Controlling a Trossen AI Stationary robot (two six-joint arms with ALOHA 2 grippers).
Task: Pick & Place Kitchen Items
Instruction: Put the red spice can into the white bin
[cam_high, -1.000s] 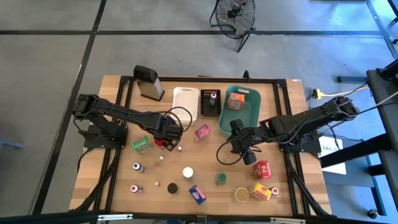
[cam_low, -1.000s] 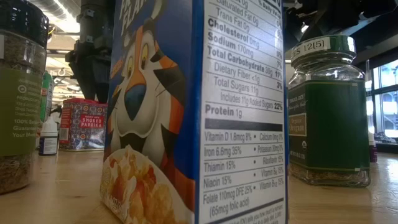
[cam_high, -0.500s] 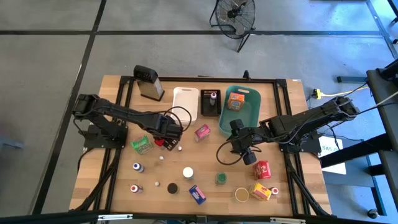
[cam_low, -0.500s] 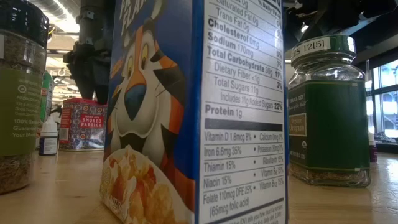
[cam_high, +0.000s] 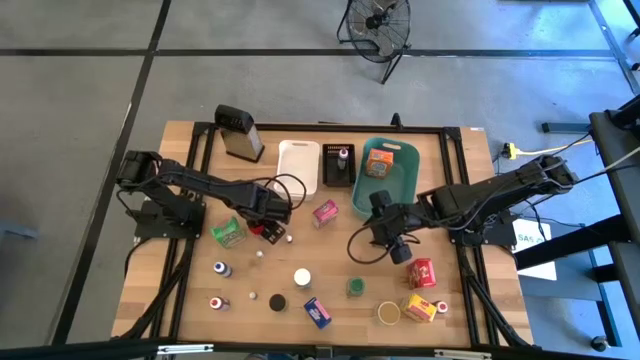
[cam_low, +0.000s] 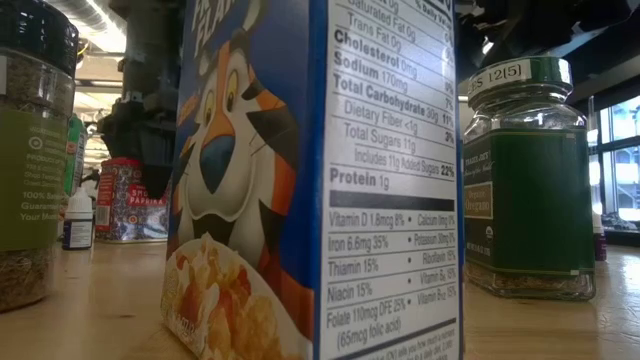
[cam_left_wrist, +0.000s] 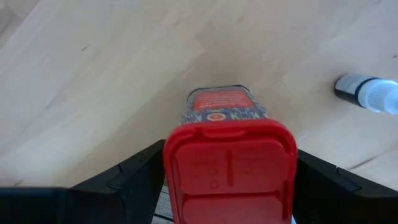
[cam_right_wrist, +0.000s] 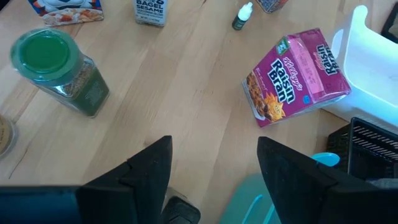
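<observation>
Grey concrete floor surrounds the wooden desk (cam_high: 190, 140), where a teal basket (cam_high: 405, 175) near the far edge serves as the marker for everything else. Well to the basket's left and a little nearer the camera side, the left hand (cam_high: 268, 226) has come down over the red-capped smoked paprika tin (cam_left_wrist: 229, 163) in the last second; the low view shows the dark arm now covering much of the tin's label, which stood clear before. Its fingers (cam_left_wrist: 134, 177) stand wide on either side of the red lid without visibly pressing it, so the tin sits on the desk, unlifted. That likely means a grasp is about to begin. The right hand (cam_high: 392, 233) hangs spread and empty just in front of the basket, unmoved, with the pink Raisin Bran box (cam_right_wrist: 297, 74) lying beside it.
</observation>
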